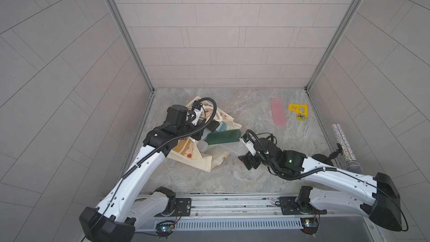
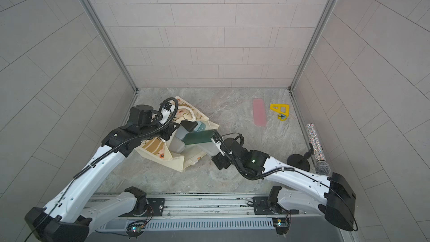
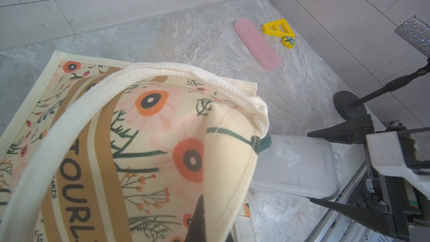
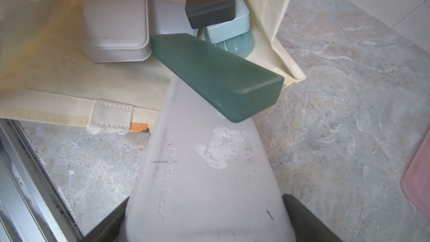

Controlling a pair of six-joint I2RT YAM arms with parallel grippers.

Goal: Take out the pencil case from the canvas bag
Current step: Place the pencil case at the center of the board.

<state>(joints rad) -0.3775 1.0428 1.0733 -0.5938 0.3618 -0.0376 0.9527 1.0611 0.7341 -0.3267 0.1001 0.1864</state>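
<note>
pencil case, white and stamped "pencil box", lies at the lower middle of the right wrist view, about half out of the mouth of the canvas bag onto the worktop. its near end is clasped across its width by the right pincer, jaws spread wide. a dark green case rests across its far part, so a quick pull could drag that case out too or tip it off. the left pincer is pinched tight on the bag's cloth, holding the mouth up; if the cloth slips, the mouth may sag and snag the case.
</note>
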